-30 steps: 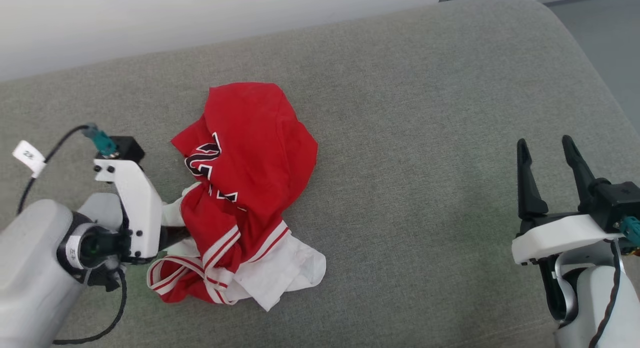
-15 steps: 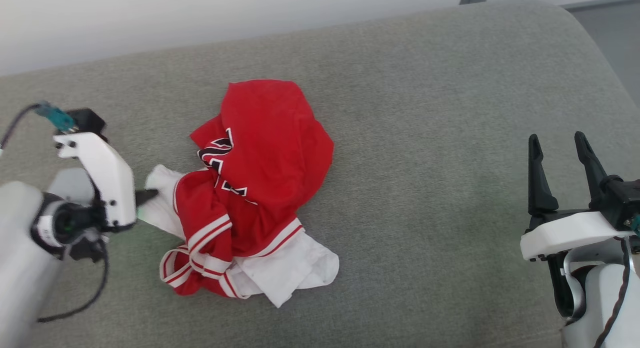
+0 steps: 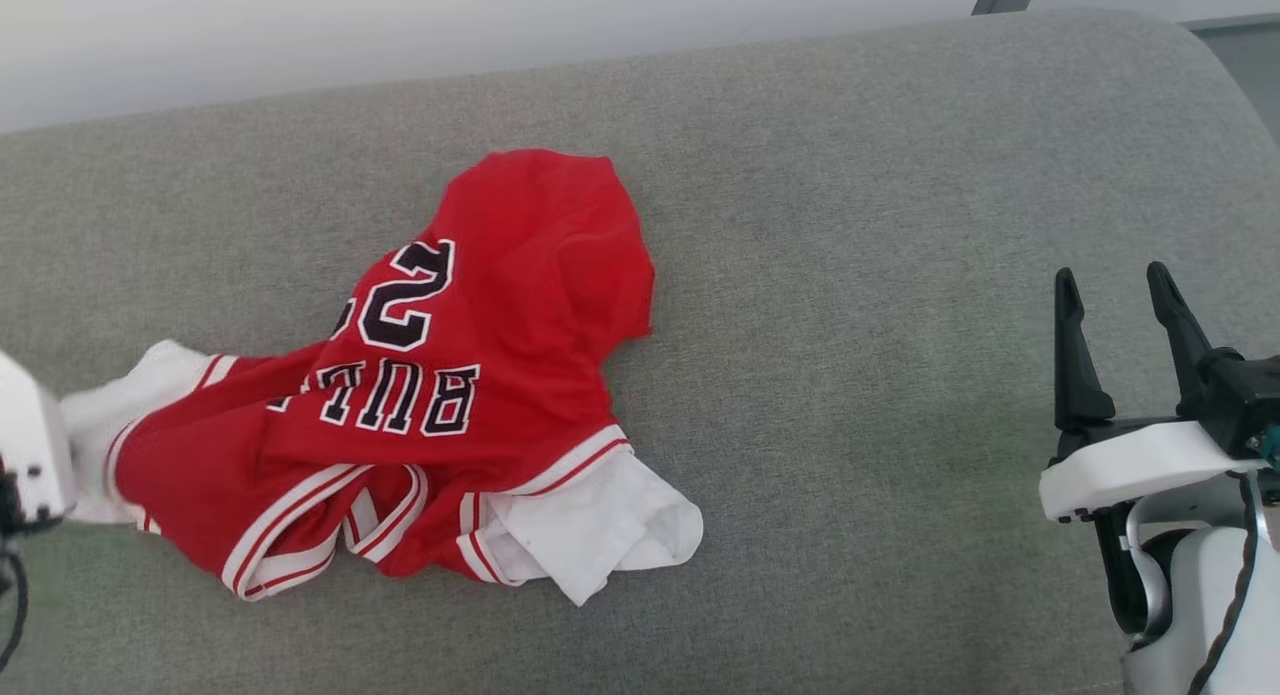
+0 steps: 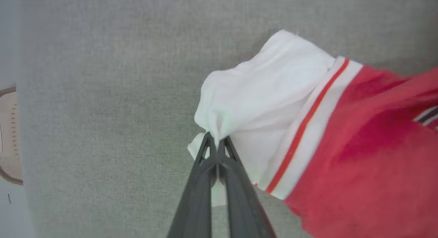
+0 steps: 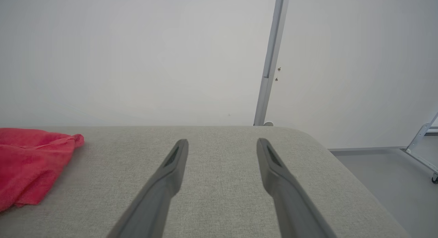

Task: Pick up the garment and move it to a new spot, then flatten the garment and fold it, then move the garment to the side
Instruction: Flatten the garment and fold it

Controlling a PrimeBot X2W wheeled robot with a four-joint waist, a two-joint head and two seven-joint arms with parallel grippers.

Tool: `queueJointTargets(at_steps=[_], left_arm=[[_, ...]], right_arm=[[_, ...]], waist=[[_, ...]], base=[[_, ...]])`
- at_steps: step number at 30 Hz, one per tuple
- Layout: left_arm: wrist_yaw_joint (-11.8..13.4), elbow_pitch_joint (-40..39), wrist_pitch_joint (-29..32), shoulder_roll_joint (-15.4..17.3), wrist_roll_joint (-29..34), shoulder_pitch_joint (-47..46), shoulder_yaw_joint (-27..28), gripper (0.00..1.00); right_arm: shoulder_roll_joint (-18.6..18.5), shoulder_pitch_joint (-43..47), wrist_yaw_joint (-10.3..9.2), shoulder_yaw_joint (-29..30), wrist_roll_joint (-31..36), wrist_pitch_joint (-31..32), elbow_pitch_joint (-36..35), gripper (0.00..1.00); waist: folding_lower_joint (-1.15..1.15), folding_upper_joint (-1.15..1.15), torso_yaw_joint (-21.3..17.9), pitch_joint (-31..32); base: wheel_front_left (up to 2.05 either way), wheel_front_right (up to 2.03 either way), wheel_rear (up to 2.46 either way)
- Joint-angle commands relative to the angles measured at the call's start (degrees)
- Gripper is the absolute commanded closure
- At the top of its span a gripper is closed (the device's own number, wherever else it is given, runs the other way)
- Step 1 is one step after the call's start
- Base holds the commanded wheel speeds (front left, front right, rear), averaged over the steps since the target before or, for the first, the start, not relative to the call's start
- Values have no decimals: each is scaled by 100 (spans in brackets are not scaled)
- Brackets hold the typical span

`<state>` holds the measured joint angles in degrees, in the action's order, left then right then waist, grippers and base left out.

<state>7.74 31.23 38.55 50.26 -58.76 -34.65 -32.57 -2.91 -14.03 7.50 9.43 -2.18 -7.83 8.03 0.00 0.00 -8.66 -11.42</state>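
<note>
Red shirt (image 3: 470,375) lies crumpled left of centre on the grey bench (image 3: 900,175). The left gripper (image 4: 216,142) has its jaws pinched shut on a thin fold of white sleeve (image 4: 260,94); so small a bite could slip under a pull. The right gripper (image 3: 1110,271) hangs well apart, jaws wide. Folds hide part of the number (image 3: 400,295).

We see a grey fabric-covered padded bench (image 3: 880,305) with a rounded far right corner, on it one crumpled red jersey (image 3: 520,305), left of the middle, white sleeves spread out, black lettering upside down to us.
</note>
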Motion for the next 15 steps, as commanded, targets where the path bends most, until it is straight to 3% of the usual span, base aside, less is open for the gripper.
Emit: queueJointTargets(at_steps=[1,7,8,9,10,15], left_arm=[[68,110,11,4,135,140,-74,100],[4,413,-122,-165,23,313,-115,100],[-32,420,-231,-197,8,285,-82,60],[-69,426,-338,-233,-12,240,-43,4],[-91,427,-450,-281,-46,202,9,0],[-315,207,-1071,-385,66,130,119,0]], right_arm=[[-2,-17,-2,-15,-1,27,7,0],[-1,-48,-2,-60,30,72,5,0],[-1,-47,-2,-74,27,83,-2,0],[-2,-35,-2,-93,32,102,1,0],[-1,-9,-2,-125,52,125,14,0],[0,119,-2,-323,69,293,66,0]], waist=[[0,0,12,-17],[0,0,62,-44],[0,0,77,-38],[0,0,94,-22],[0,0,116,5],[0,0,260,233]], base=[[0,0,0],[0,0,0],[0,0,0],[0,0,0],[0,0,0],[0,0,0]])
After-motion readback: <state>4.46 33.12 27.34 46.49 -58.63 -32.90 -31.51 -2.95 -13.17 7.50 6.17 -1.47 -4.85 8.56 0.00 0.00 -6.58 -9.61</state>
